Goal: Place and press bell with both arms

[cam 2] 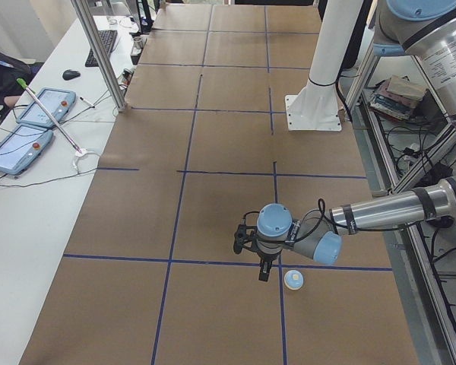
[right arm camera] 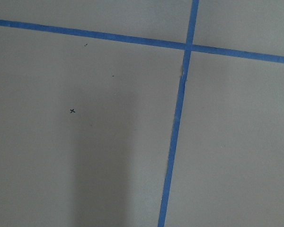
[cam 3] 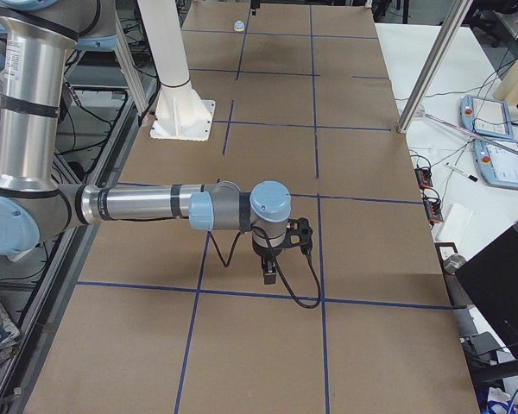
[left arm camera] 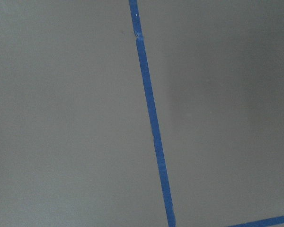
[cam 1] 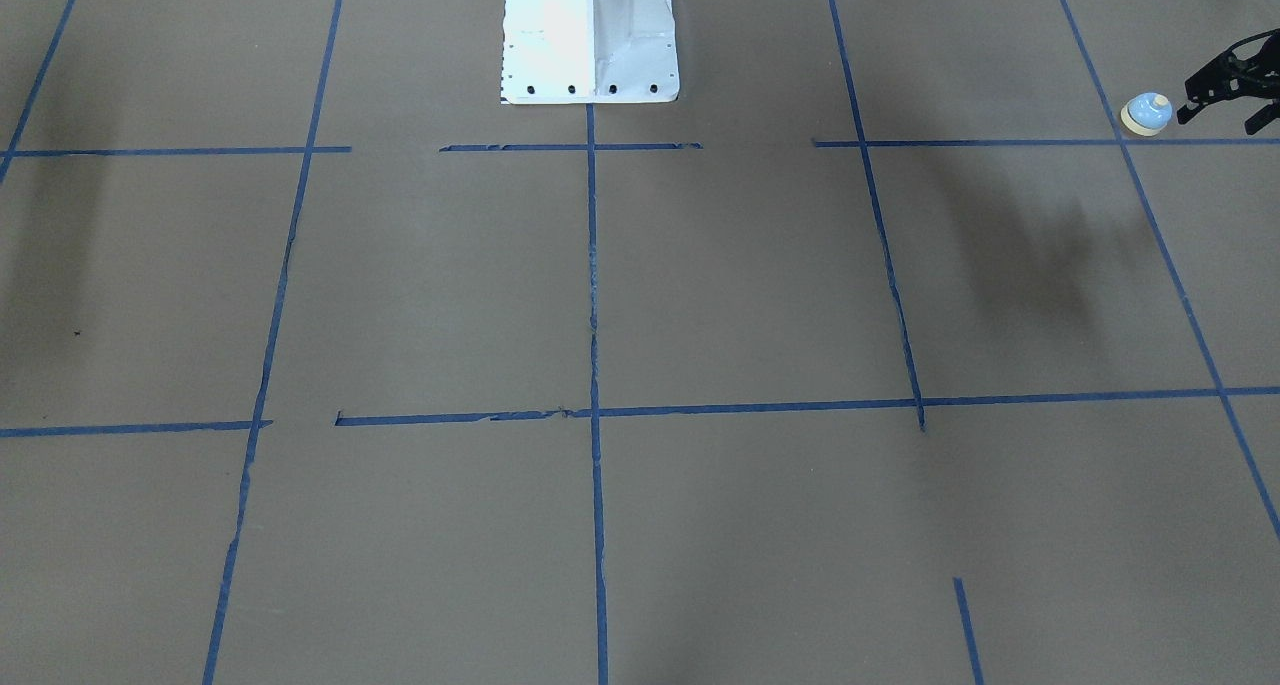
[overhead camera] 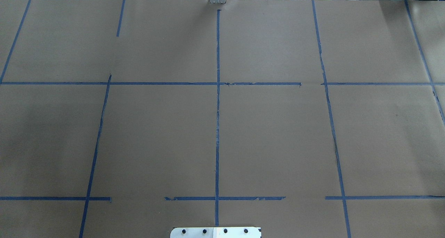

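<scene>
The left gripper (cam 1: 1222,115) is hovering, fingers spread, just beside the bell (cam 1: 1146,113) sitting at the left end of the table (cam 1: 760,285), and I am judging it must centre squarely over the dome before pinching; the right gripper (cam 3: 270,274) is spread too.

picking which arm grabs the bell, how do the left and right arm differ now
The left arm holds the left pincer beside the bell, apart from it; the right arm holds the right pincer at the table's right end. The left pincer is open; the right pincer is open too. Both forearms stretch out low, pincers pointing down.
</scene>
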Tool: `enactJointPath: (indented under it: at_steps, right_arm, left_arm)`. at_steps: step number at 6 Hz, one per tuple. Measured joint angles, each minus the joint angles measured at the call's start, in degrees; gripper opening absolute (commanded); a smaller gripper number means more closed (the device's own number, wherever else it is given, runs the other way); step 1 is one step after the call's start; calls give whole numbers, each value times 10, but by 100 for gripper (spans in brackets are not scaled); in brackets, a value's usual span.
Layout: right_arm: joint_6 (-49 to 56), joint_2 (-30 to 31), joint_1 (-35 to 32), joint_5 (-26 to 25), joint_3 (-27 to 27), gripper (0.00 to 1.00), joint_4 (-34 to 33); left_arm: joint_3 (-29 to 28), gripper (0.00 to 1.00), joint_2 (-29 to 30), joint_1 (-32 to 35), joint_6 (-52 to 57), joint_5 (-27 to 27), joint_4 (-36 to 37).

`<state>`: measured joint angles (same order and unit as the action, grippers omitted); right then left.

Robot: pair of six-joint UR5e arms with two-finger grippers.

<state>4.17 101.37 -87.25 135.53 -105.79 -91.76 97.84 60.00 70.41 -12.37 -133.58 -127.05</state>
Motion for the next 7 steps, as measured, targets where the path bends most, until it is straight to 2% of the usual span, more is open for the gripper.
enactJointPath:
  at_steps: [3,7]
  right_arm:
    - [0,2,1,0,0,100,0]
    - [0,8,0,2,-9,100,0]
  left_arm:
    - [-53,100,-3,-96,-11,3,-24]
    - [-83,100,-2,-173,-11,3,-26]
